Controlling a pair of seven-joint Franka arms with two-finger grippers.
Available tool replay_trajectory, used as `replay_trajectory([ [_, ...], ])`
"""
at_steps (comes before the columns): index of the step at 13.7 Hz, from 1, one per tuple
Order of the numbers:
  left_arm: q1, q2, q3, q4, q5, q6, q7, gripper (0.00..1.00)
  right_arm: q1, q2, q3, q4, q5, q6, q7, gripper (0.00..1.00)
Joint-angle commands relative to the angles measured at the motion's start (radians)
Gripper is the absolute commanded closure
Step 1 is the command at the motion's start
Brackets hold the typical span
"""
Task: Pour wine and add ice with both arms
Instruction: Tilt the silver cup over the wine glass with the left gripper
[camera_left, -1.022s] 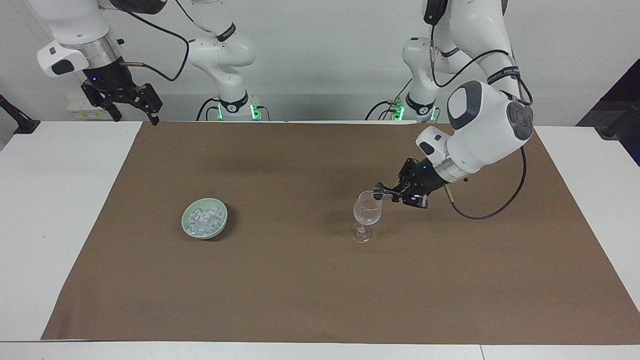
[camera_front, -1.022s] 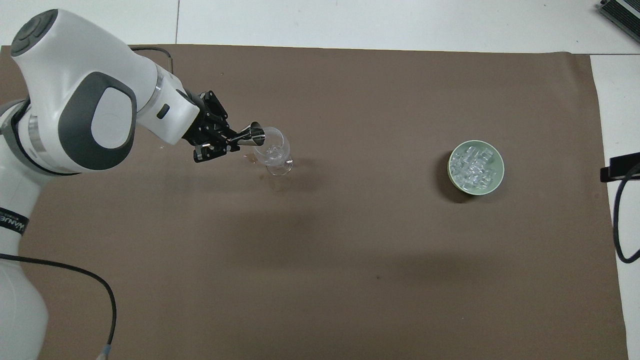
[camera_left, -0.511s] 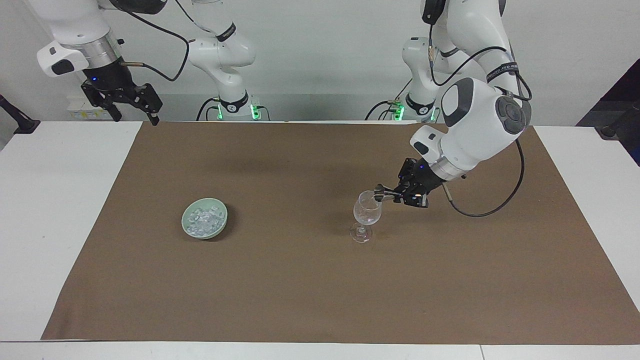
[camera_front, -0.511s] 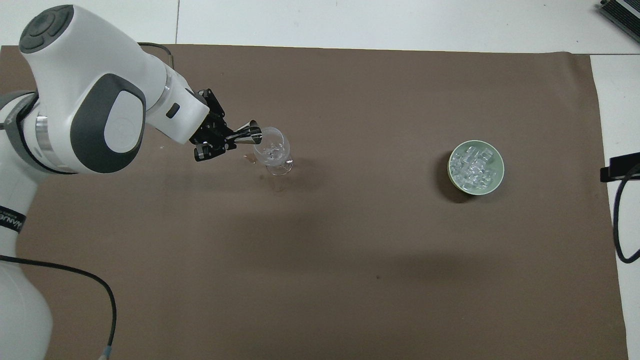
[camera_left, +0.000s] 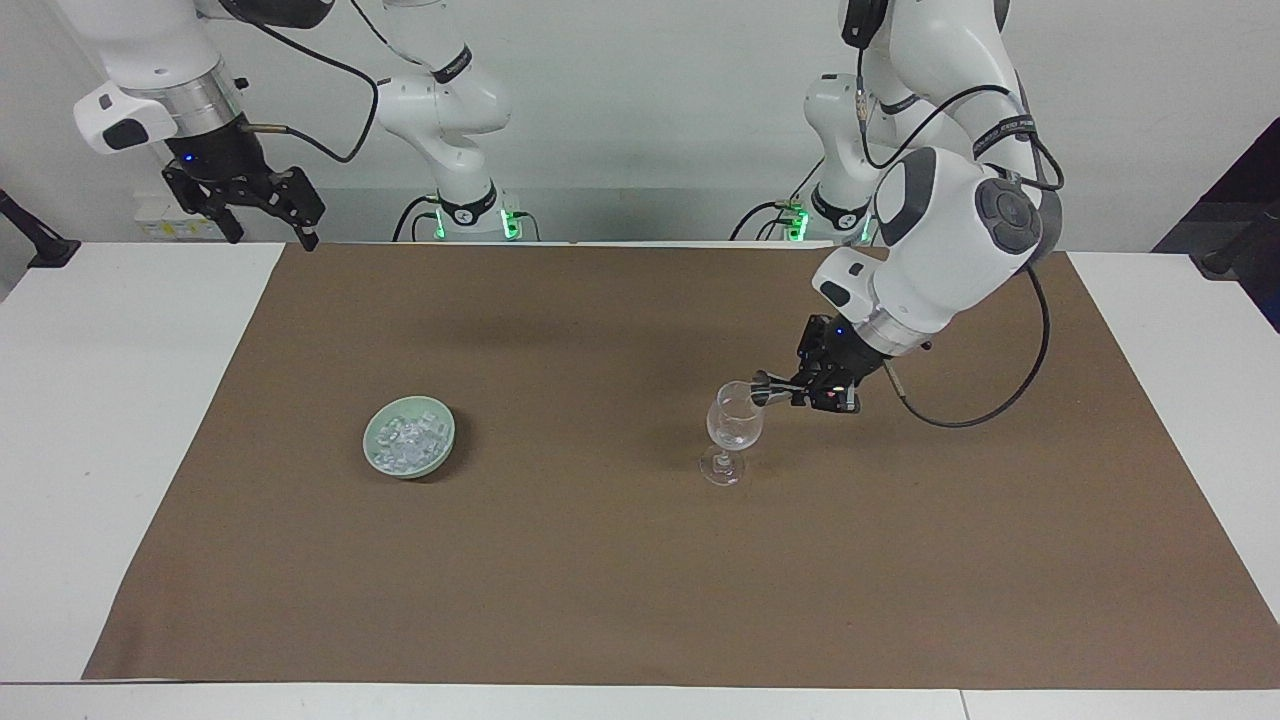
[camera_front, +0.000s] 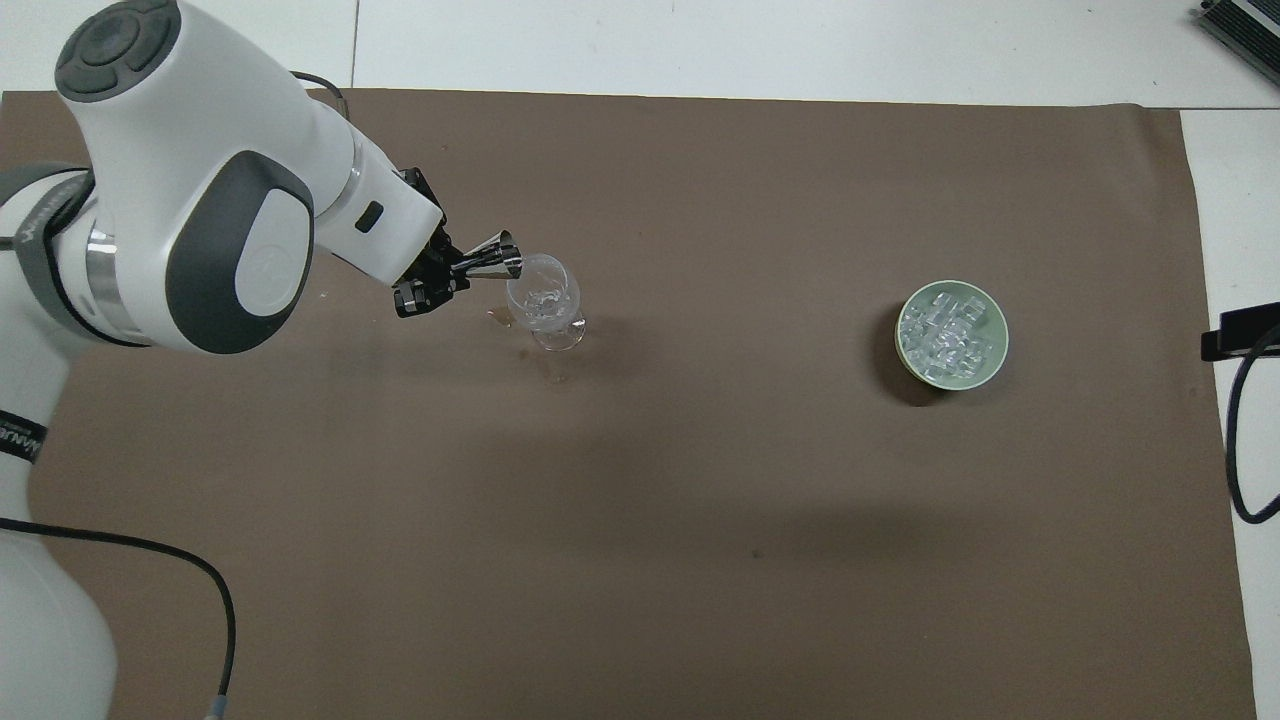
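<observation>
Since a second ago our left arm's wrist has turned a little, while the left gripper (camera_left: 790, 387) stays clenched on the metal jigger (camera_front: 494, 264). The jigger lies tipped on its side, its long axis level, its mouth at the rim of the wine glass (camera_left: 734, 428). The glass stands upright on the brown mat (camera_left: 640, 560). The ice (camera_front: 948, 330) is heaped in the green bowl (camera_left: 374, 449), well apart from the glass, toward the right arm's end of the table. Bare mat lies open between the two and nearer the robots. Our right gripper (camera_left: 268, 215) waits with released jaws over the mat's corner. White table (camera_left: 90, 420) borders the mat; a pale wall rises at the robots' end.
</observation>
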Motion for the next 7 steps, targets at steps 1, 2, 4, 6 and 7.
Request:
replay_trajectory([
  [1, -0.045, -0.007, 0.02, 0.009, 0.074, 0.007, -0.033, 1.0, -0.005, -0.016, 0.005, -0.026, -0.002, 0.028, -0.003, 0.0],
  [2, -0.058, -0.007, 0.023, 0.016, 0.09, 0.005, -0.042, 1.0, -0.005, -0.016, 0.005, -0.026, -0.002, 0.03, -0.002, 0.0],
  [4, -0.071, -0.006, 0.025, 0.019, 0.113, 0.002, -0.053, 1.0, -0.005, -0.016, 0.005, -0.026, -0.001, 0.031, -0.002, 0.0],
  [6, -0.081, -0.004, 0.025, 0.021, 0.13, -0.004, -0.051, 1.0, -0.005, -0.016, 0.005, -0.026, -0.001, 0.031, -0.002, 0.0],
  [7, -0.09, -0.004, 0.025, 0.021, 0.153, -0.004, -0.051, 1.0, -0.005, -0.016, 0.003, -0.026, -0.001, 0.031, -0.002, 0.0],
])
